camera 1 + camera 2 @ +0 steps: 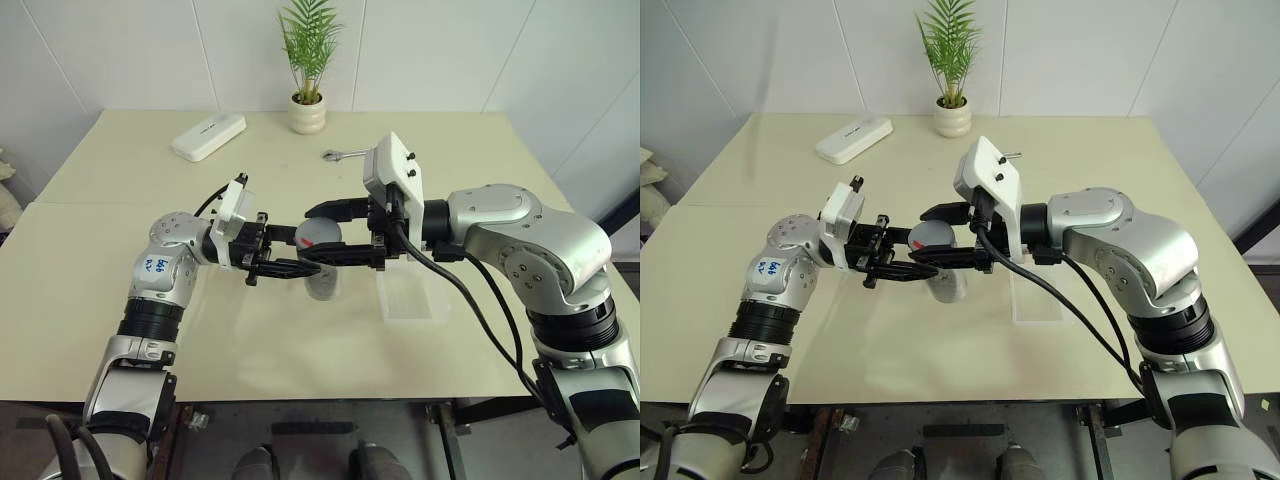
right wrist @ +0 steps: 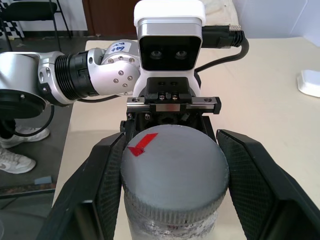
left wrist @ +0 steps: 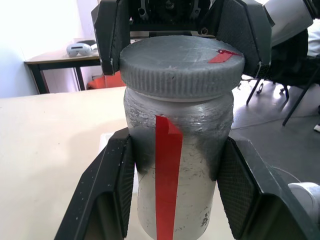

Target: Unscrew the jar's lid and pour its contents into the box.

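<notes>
1. The jar [image 3: 180, 165] is held up above the worktop [image 1: 120, 250], roughly mid-table, between the two arms. It is silvery-grey with a red strip down its side.
2. The left gripper [image 1: 290, 268] reaches in from the left, pointing level. Its fingers [image 3: 107, 195] are clamped narrow on the jar's body, one on each side below the lid.
3. The right gripper [image 1: 330, 235] comes in from the right, set a little higher. Its fingers [image 2: 107, 185] are closed against the ribbed rim of the lid [image 2: 172, 167], flanking it on both sides.
4. The lid is seated on the jar. In the left wrist view a pale band shows just under the lid's edge; I cannot tell whether that is exposed thread or the jar's neck. I cannot tell how much it has been loosened, if at all.
5. The box [image 1: 412, 298] is clear and sits on the worktop just to the right of the jar, under the right forearm. Nothing can be made out inside it.
6. Progress, as I judge it: both grips are set, and the unscrewing step is in hand. Left to do: twist the lid free, lift it clear, carry the jar over the box and tip it.
7. Also on the worktop, well back: a white case [image 1: 208, 137], a potted plant [image 1: 308, 100] and a spanner [image 1: 345, 154].
</notes>
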